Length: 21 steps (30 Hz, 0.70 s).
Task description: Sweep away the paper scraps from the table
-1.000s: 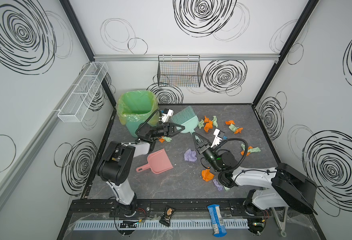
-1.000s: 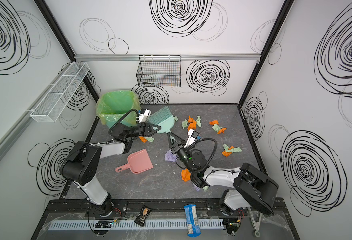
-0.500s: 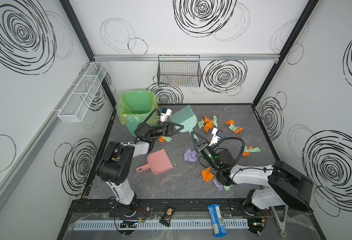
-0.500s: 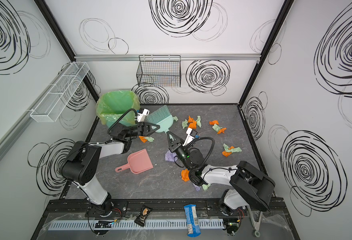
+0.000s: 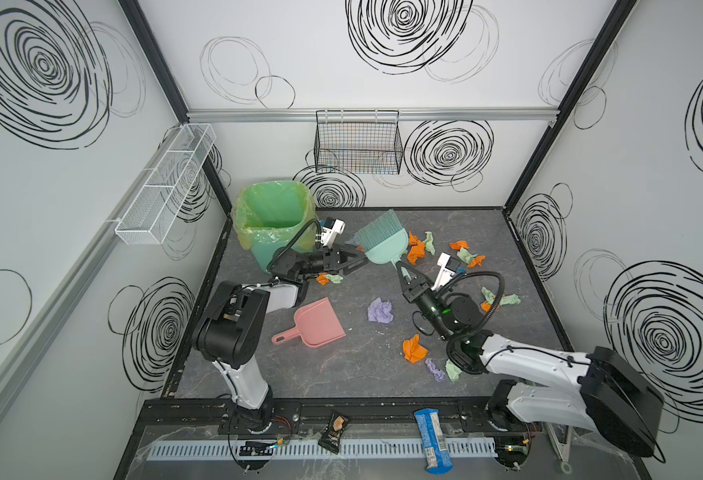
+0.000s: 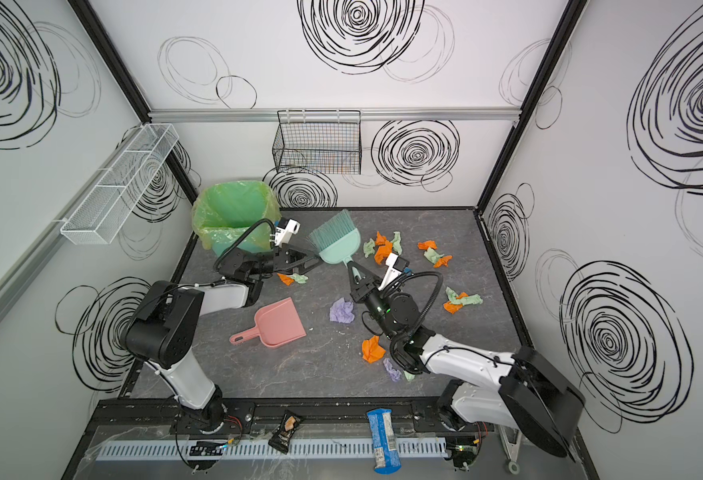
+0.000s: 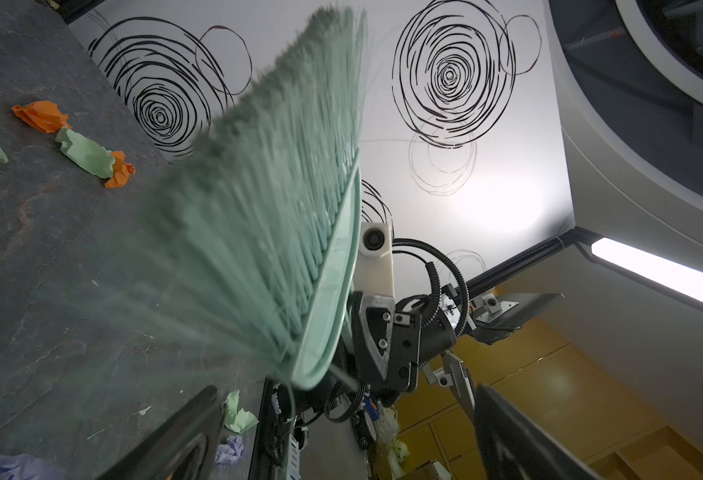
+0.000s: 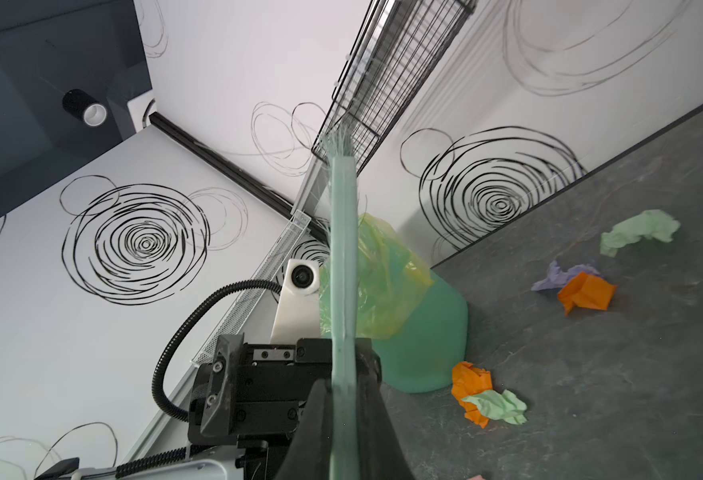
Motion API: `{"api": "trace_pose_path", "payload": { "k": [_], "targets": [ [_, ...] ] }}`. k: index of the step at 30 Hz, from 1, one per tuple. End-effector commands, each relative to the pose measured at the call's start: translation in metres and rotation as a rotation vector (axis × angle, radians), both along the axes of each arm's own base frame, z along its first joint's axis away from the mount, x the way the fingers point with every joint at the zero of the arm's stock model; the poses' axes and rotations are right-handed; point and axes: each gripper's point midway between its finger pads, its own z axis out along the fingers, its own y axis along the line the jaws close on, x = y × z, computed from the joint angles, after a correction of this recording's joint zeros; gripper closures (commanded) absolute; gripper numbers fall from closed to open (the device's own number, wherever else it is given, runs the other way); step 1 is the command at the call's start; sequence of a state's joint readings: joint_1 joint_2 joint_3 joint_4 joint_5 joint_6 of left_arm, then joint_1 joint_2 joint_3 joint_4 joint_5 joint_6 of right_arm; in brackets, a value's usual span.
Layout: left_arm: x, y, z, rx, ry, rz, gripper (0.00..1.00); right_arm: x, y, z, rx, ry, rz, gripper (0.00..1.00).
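Brush (image 5: 383,245) handed over, left pincer (image 5: 362,261) now spread open, right pincer (image 5: 401,270) clamped on its handle.

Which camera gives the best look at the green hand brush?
Both top views show it best: the whole brush is visible, bristles to handle, with the right gripper shut on its handle. The left wrist view shows only blurred bristles and backing up close, and the right wrist view sees it edge-on.

The left arm (image 5: 242,382) and right arm (image 5: 528,365) wore white shells between bulky black joint housings. Ribbed black cable (image 5: 500,291) looped to a white wrist camera block (image 5: 445,266). The left hand (image 5: 360,259) and right hand (image 5: 401,270) were black, angular, silver-screwed.
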State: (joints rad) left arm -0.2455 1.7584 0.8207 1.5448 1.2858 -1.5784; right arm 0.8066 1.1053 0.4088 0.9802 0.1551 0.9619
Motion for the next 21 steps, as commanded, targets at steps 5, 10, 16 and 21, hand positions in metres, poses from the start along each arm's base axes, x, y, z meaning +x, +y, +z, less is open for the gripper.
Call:
{"api": "trace_pose_path", "payload": {
  "k": [5, 10, 16, 21],
  "targets": [
    [0.002, 0.017, -0.012, 0.071, -0.092, 0.016, 0.04, -0.012, -0.078, -0.014, -0.128, 0.033, -0.208, 1.0],
    [0.023, 0.008, -0.061, 0.668, -0.408, 0.185, 0.04, -0.021, -0.117, -0.02, -0.147, 0.041, -0.294, 1.0],
    [0.001, -0.01, -0.064, 0.84, -0.65, 0.204, 0.04, -0.024, -0.133, -0.034, -0.204, 0.065, -0.324, 1.0],
    [-0.002, 0.019, -0.068, 1.026, -0.877, 0.27, 0.04, -0.018, -0.126, -0.046, -0.343, 0.12, -0.29, 1.0]
  ]
}}
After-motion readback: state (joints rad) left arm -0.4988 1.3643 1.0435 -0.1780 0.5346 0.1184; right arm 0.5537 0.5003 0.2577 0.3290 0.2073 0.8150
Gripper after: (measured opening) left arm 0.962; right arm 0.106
